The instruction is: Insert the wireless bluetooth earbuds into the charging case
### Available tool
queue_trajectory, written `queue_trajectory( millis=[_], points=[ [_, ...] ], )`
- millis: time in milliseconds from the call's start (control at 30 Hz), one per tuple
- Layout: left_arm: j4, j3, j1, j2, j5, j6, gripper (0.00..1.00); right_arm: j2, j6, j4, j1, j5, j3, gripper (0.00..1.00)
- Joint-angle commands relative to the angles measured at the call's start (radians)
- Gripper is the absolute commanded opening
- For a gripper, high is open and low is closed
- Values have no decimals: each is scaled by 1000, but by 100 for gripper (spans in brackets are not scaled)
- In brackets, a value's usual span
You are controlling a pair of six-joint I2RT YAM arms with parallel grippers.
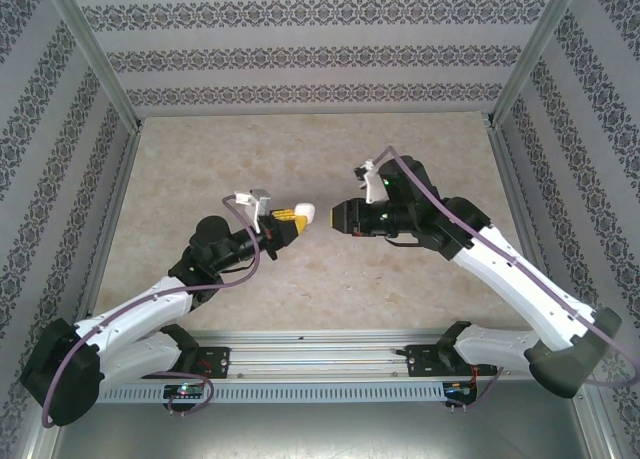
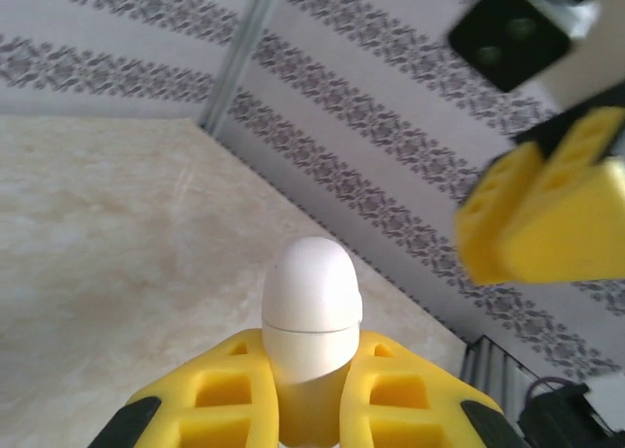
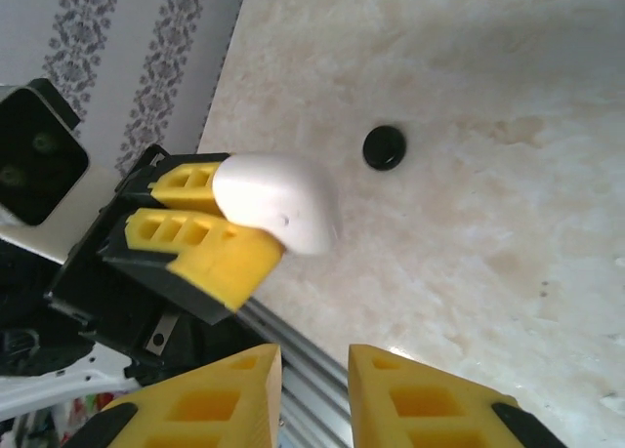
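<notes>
While both arms hang above the table (image 1: 200, 179), left gripper (image 1: 288, 222) clamps the white charging case (image 1: 303, 214) by its base, lid down on its seam, contents hidden | right gripper (image 1: 338, 217) just beside the case, fingers (image 3: 420, 399) slightly apart, holding nothing | black earbud (image 3: 385, 147) lying on the table.

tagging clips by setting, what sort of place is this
Probably a robot test cell: a marble-look tabletop boxed in by patterned wall panels on aluminium frame posts, with two arms bolted to a rail at its near edge.
</notes>
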Motion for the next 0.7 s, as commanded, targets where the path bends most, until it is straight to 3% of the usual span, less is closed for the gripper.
queue_trajectory(
  millis=[0,167,367,533,667],
  points=[
    [-170,38,5,29,-137,-28,0,-58,-26,-45,-39,94,-47,29],
    [-251,75,14,114,-224,-71,0,-94,-39,-67,-82,137,-109,34],
    [-249,164,16,319,-218,-132,0,-139,-63,-67,-132,169,-183,39],
    [-291,272,8,491,-243,-189,1,-163,-87,-126,-169,293,-240,43],
    [-280,340,-8,596,-241,-215,3,-165,-121,-161,-203,319,-275,47]
  ],
)
